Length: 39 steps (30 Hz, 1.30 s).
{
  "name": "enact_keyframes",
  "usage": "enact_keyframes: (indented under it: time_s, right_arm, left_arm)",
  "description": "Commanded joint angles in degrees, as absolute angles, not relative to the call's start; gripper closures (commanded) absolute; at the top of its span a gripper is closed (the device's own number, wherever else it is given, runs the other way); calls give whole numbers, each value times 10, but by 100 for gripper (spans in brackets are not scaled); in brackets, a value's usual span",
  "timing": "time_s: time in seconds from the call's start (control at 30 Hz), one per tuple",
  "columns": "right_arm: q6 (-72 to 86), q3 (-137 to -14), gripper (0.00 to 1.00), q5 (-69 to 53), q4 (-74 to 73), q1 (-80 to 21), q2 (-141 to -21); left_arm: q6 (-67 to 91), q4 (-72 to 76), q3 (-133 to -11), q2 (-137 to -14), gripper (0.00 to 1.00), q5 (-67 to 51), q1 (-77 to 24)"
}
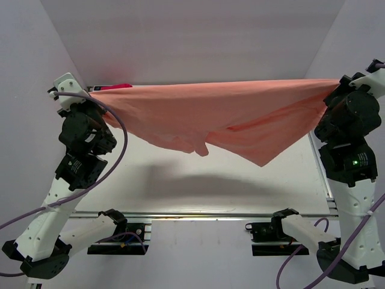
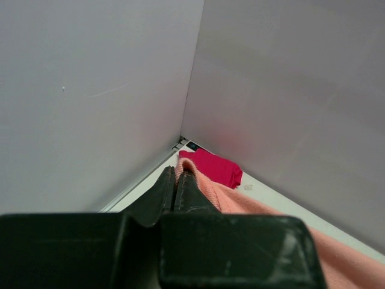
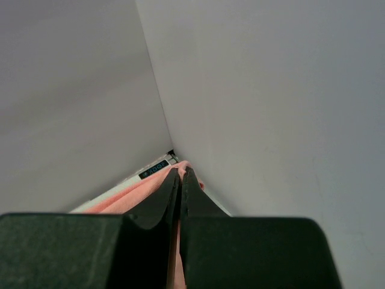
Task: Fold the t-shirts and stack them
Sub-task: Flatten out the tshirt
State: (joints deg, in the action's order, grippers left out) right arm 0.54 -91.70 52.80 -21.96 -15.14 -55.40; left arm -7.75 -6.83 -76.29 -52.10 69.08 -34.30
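My left gripper (image 2: pixel 175 173) is pinched tight on an edge of the salmon t-shirt (image 1: pixel 240 114). The two fingers are pressed together, and a small fold of pink cloth peeps out just past their tips. From there the cloth runs back along the gripper's right side and out of my wrist view.

My right gripper (image 3: pixel 180 172) is clamped on the same shirt in the same way, with the jaws closed. Here the pink cloth shows at the tips and trails back on the gripper's left side.

The shirt hangs in the air between my two grippers, above the table (image 1: pixel 180 180). Its upper edge is pulled nearly straight from one grip to the other. Below that line the cloth sags. A small rounded fold droops about midway between the grippers, and a pointed corner hangs lowest, nearer my right gripper. A soft shadow (image 1: pixel 198 183) lies on the table beneath.

The magenta-red t-shirt (image 2: pixel 215 168) is a small folded bundle on the table, just beyond my left gripper's tips and a little to their right. It sits in the corner where two walls (image 2: pixel 283 90) meet (from above, only a sliver of it shows past the salmon shirt's edge). Just beyond my right gripper's tips, to their left, there is a small dark label (image 3: pixel 154 168) at the table's edge.
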Motion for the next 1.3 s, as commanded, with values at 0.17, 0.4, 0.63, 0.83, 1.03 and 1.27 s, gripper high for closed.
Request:
enact_keyframes:
  time_s: [0.17,0.4,0.63,0.83,1.03,1.27]
  right_arm:
    - [-4,-876,100,548,-177,-142,-574]
    - [90,-783,100,482,-171,-133,-694]
    - [118,-790,100,395,-136,-102,-926]
    - [120,-911,100,327,-168,-77,-1110]
    - [114,-1026,58,247,-193,-62,-1233]
    - [127,-1061,10,272,-227,-51,-1244]
  left_arm:
    - [-80,-50,-753,-545,100,650,-334]
    - [34,-81,-723,-690,100,540,-306]
    - [139,-112,-730,-925,100,433,-221]
    - [139,-105,-823,-1082,100,359,-165]
    - [145,-125,-917,-1191,44,282,-141]
    - [145,-199,-995,-1222,0,241,-130]
